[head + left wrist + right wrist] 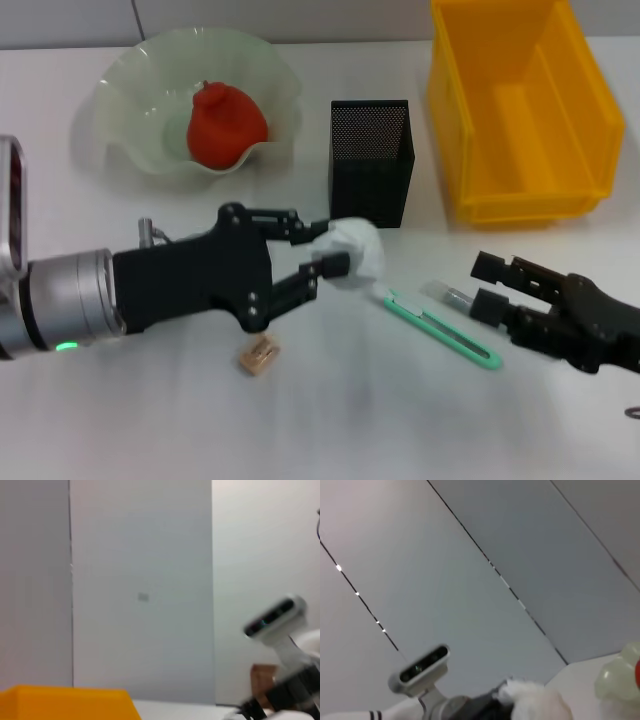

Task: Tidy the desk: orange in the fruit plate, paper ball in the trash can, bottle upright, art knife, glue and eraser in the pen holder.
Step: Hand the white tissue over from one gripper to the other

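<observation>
Head camera looks forward and down on the worktop (330, 410) from close above. Left wrist camera faces level across it toward a wall, sharing the yellow bin (520, 110) (65, 702). Right wrist camera tilts upward, sharing the fruit plate (130, 120) (620, 680).

White surface (330, 410) has a green wavy fruit plate (130, 110), black mesh pen holder (371, 160), yellow bin (520, 110), green art knife (440, 328), small tan eraser (259, 354), and a clear tube (450, 293) on it.
</observation>
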You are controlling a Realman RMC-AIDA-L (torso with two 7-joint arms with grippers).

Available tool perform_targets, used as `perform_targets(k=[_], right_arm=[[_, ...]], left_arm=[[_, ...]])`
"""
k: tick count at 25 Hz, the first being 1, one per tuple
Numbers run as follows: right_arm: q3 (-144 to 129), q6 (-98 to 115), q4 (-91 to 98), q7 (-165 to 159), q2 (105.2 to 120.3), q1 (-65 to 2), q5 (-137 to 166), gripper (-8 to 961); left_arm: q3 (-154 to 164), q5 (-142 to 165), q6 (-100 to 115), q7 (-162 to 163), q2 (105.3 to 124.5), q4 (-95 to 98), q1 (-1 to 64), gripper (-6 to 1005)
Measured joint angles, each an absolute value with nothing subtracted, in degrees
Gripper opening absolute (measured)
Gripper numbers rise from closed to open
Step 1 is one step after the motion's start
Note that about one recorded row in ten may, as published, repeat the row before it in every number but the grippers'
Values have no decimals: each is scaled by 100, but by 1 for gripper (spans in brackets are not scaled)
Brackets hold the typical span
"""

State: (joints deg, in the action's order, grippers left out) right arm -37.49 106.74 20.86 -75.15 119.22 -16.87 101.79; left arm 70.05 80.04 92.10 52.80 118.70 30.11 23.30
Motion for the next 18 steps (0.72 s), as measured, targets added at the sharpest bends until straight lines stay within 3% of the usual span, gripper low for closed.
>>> perform_targets(k=[4, 18], right_arm=[[-3786, 10417, 1780, -7046, 11915, -1659, 10213, 762], [-3814, 9812, 1488, -6977, 11931, -1769, 10318, 762]], left_arm=[[7006, 7892, 9197, 5723, 11891, 3273, 2446, 284], [7696, 7224, 7839, 6593, 11921, 3347, 3794, 284]])
